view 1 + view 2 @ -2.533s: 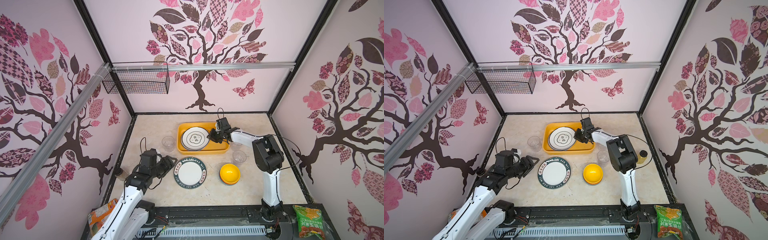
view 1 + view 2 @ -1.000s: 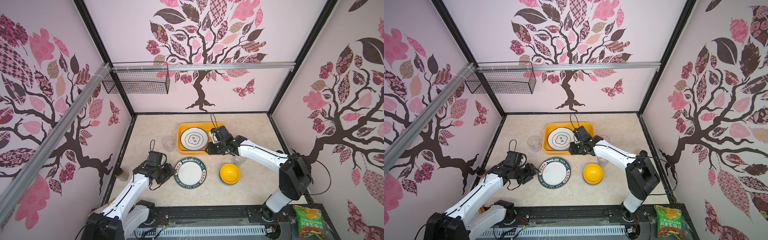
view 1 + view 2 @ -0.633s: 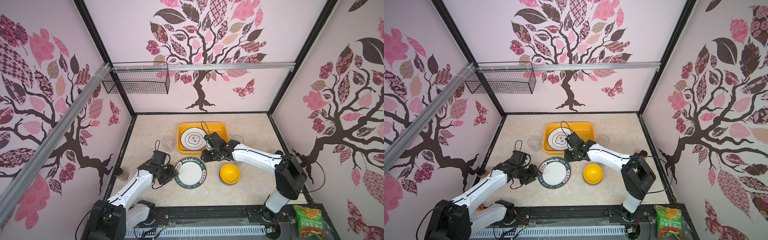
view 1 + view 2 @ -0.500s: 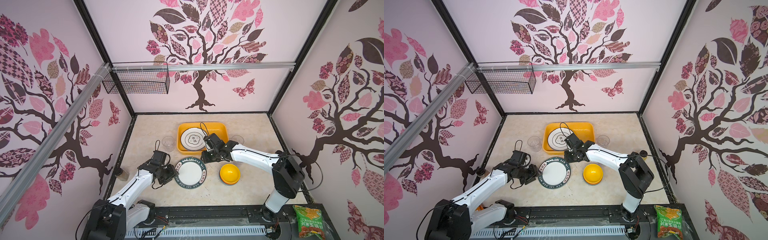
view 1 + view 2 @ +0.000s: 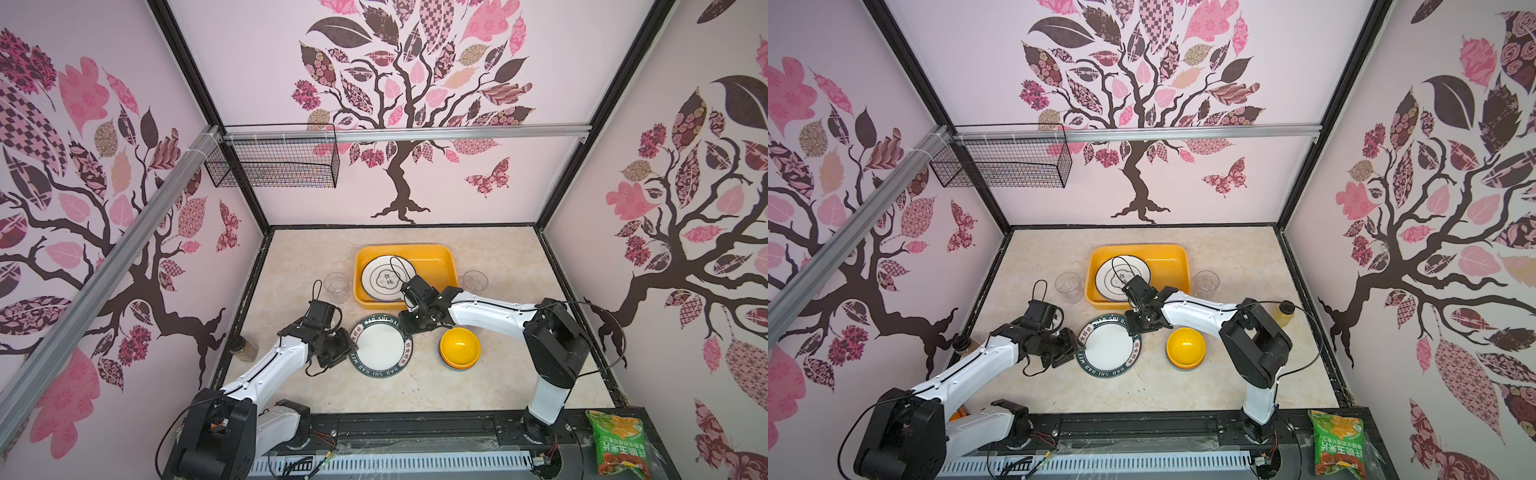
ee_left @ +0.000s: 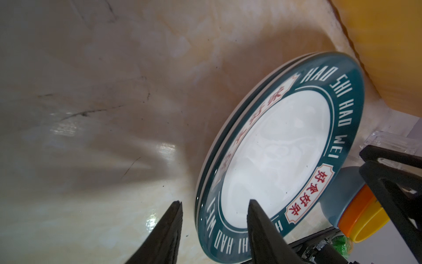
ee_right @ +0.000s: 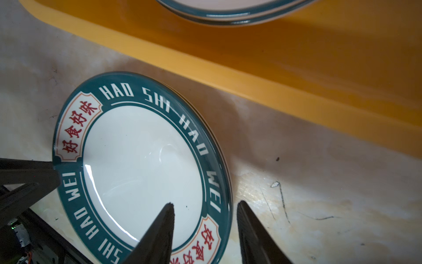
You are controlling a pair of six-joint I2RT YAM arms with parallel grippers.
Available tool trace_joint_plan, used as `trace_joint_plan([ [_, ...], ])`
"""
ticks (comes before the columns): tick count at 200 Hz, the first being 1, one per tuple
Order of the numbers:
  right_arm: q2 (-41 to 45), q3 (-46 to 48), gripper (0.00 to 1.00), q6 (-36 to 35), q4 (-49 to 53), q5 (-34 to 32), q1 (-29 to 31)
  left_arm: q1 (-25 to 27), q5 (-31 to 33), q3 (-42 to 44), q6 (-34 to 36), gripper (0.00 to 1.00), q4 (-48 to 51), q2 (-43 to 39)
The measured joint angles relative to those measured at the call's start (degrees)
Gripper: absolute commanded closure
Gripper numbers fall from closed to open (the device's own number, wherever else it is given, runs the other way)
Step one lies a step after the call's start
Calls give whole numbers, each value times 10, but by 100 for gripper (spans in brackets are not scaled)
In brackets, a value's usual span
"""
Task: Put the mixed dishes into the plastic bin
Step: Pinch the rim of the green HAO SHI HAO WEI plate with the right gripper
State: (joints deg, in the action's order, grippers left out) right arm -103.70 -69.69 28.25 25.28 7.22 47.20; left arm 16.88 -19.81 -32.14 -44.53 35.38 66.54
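I found the plate stack (image 5: 380,347) flat on the worktop (image 5: 415,395), near the plastic bin (image 5: 451,266). The left jaws and right jaws stood open, each straddling an opposite rim edge. Neither appeared to touch the rim.

Yellow-orange plastic bin (image 5: 436,266) holds white dark-rimmed plates (image 5: 386,280); nearer, teal-rimmed stacked plates (image 5: 380,347) lie left of stacked yellow bowls (image 5: 459,347); clear tumblers (image 5: 336,284) flank it
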Motion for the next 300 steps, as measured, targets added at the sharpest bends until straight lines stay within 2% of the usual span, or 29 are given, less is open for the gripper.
trace_joint_plan([
  [105,-19,-1,64,-1,2,-2,7,0,-4,0,0,56,-4,3],
  [187,-37,-27,73,-15,30,-40,18,0,-7,0,2,61,-6,9],
  [253,-42,-32,83,-24,40,-51,19,0,-5,0,7,64,-4,10],
  [300,-47,-40,87,-28,46,-57,19,0,-2,0,9,65,0,11],
])
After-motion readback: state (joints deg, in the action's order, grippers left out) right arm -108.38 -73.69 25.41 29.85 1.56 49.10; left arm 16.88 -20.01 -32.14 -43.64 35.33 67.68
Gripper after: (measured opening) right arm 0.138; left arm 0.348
